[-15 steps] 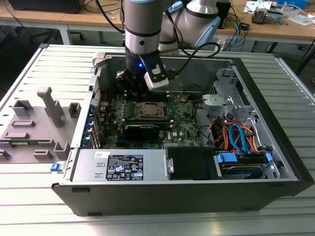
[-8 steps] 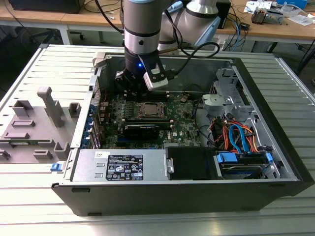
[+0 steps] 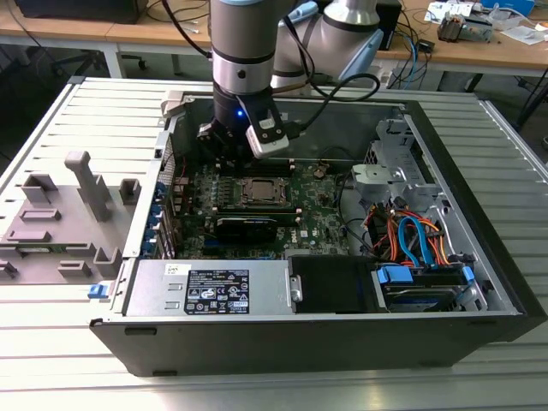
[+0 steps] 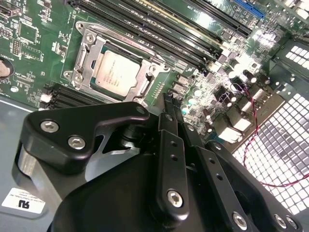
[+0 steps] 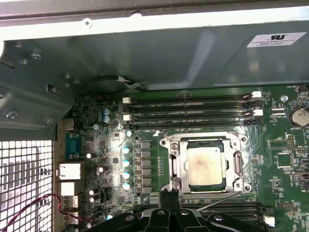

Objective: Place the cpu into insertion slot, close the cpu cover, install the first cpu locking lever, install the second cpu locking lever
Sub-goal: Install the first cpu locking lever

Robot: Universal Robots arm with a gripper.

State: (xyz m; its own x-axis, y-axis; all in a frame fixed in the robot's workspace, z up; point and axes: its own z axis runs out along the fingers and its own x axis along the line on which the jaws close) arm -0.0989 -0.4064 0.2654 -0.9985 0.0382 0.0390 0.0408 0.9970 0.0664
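In both wrist views the cpu (image 5: 206, 166) lay seated in the insertion slot (image 5: 175, 162), with the cpu cover (image 4: 90, 57) closed flat around it (its window framing the silvery top). The second wrist view showed the claw (image 4: 172, 102) with its black fingers (image 4: 167, 99) pressed together, holding nothing, just beside the socket. The exterior view showed the arm (image 3: 243, 51) above the motherboard (image 3: 312, 218) in the open computer case (image 3: 479, 257) on the slatted worktop (image 3: 51, 334).

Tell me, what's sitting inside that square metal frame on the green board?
The cpu lies inside the cpu cover, its silvery top showing through the window. The insertion slot beneath is hidden by the chip.
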